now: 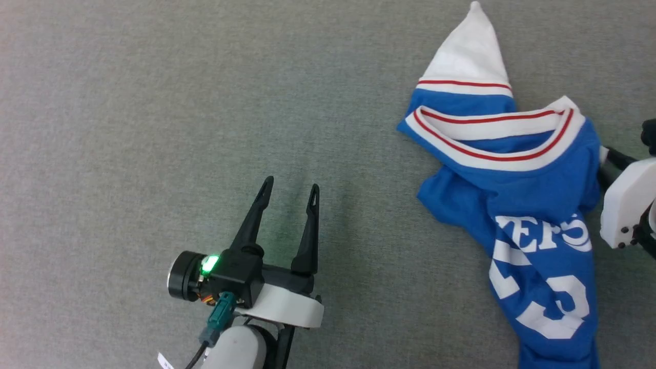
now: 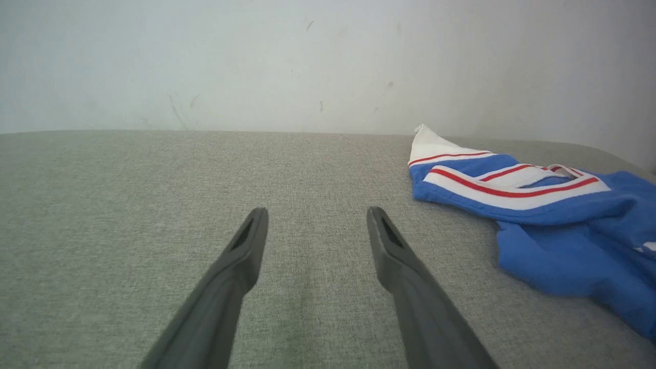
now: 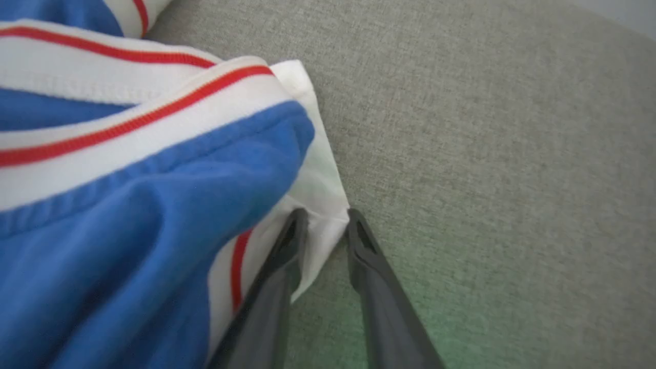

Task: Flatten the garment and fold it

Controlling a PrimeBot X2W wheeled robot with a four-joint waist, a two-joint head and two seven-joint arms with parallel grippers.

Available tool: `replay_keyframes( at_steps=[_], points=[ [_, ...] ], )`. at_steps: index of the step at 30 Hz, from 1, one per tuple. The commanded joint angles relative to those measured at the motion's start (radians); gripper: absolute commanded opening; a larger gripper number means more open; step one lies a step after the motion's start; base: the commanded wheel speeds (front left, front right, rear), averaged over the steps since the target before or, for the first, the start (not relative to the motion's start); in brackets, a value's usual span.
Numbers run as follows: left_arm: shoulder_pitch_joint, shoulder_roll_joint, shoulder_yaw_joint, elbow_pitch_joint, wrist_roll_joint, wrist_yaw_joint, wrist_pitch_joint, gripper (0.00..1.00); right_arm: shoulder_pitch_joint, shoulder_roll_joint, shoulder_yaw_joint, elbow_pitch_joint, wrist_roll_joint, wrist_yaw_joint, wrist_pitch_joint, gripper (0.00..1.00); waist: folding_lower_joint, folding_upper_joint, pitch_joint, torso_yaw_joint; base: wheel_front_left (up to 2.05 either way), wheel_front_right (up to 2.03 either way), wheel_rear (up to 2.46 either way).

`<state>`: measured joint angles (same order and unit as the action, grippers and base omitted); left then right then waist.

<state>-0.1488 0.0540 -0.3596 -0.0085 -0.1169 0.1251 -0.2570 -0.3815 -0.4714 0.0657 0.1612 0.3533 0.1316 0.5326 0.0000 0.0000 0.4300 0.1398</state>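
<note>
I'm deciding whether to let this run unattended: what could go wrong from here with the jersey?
1. The right gripper straddles just the tip of the white sleeve corner, jaws apart; closing there may catch little cloth, which could slip out on a pull.
2. The garment lies bunched, collar folded over, and the left gripper is open and apart from it; a one-sided pull might drag the heap instead of spreading it.
</note>
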Motion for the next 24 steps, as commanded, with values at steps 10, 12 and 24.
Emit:
replay_keyframes(
  at_steps=[10, 12, 24],
  points=[
    [0.011, -0.003, 0.020, 0.004, -0.003, 0.014, -0.005, 1.00, 0.052, 0.007, -0.265, 0.042, -0.069, -0.001, -0.072, 0.00, 0.0000, 0.0000, -0.033, -0.035, 0.00, 0.00, 0.00],
    [0.010, -0.003, 0.019, 0.005, -0.002, 0.011, -0.005, 1.00, 0.102, -0.002, -0.380, 0.046, -0.107, -0.001, -0.091, 0.00, 0.0000, 0.0000, -0.037, -0.040, 0.00, 0.00, 0.00],
    [0.026, 0.012, 0.036, 0.023, 0.006, 0.010, -0.005, 1.00, 0.114, 0.105, -0.671, 0.139, -0.359, -0.001, -0.306, 1.00, 0.0000, 0.0000, -0.065, -0.070, 0.00, 0.00, 0.00]
  ],
)
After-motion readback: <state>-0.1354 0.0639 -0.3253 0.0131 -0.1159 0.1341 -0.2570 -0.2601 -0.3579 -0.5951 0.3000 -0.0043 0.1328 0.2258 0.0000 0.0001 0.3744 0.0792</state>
